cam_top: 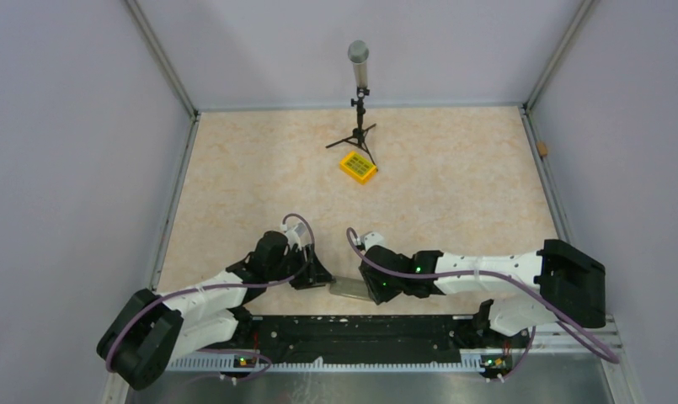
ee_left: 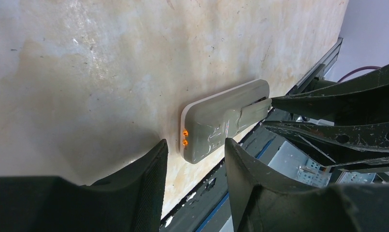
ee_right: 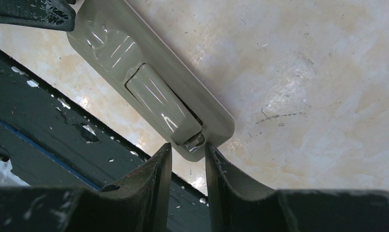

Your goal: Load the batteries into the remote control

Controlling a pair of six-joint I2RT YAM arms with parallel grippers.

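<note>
— Where's the remote (ee_right: pixel 110 43)?
— Lying back up, just beside the rail (cam_top: pixel 360 332) and along it.
— Left gripper (ee_left: pixel 194 142)?
— By the rail too, jaws apart, at one end of the remote.
— Right gripper (ee_right: pixel 187 147)?
— At the other end, tips nearly together. I can't tell whether they clamp it.

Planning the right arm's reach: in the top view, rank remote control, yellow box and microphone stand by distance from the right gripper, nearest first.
1. remote control, at the tips of the right gripper, near edge.
2. yellow box, mid-table.
3. microphone stand, just beyond the box.
</note>
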